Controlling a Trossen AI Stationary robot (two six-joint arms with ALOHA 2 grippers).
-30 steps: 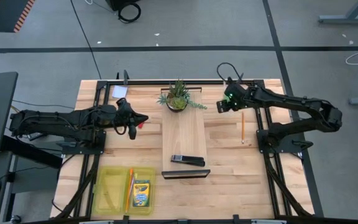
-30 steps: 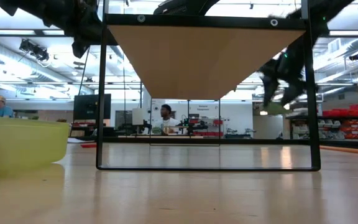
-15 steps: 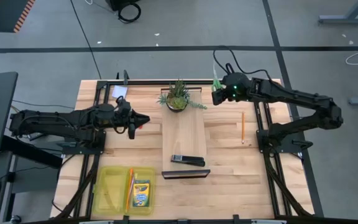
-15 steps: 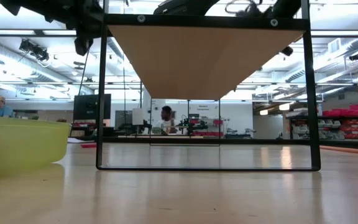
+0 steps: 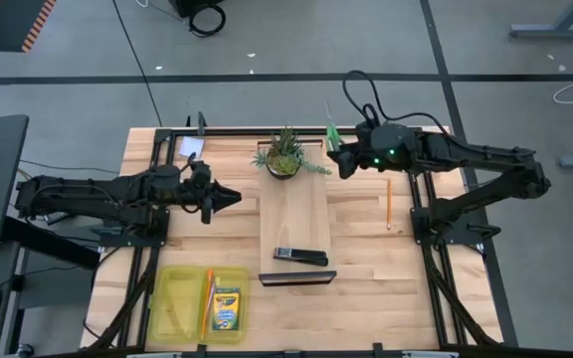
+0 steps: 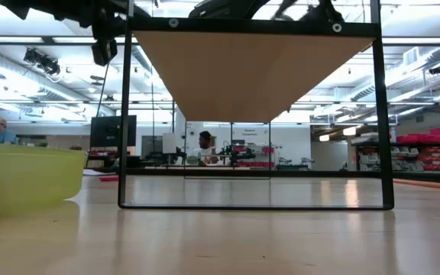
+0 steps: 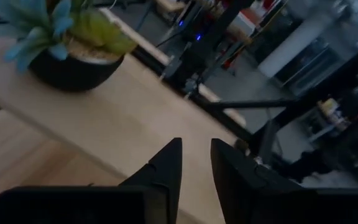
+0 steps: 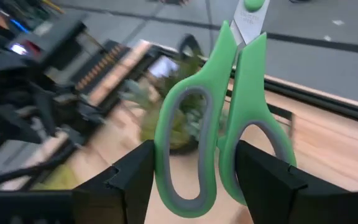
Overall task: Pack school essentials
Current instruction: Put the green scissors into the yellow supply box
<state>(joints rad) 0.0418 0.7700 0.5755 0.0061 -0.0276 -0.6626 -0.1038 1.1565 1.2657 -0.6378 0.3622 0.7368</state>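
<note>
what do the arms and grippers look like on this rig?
Both arms are dark, slim, jointed links. The right arm has a black cable looping above its wrist and a green light glowing near the right gripper. The left gripper has two black wedge-shaped fingers tapering to points. No markings visible.

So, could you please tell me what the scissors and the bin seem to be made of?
Scissors in the right pincer: green handles look like smooth plastic with grey, probably rubbery linings; the blade stub looks metallic. Yellow bin: likely translucent plastic, since the table shows through its bare floor.
</note>
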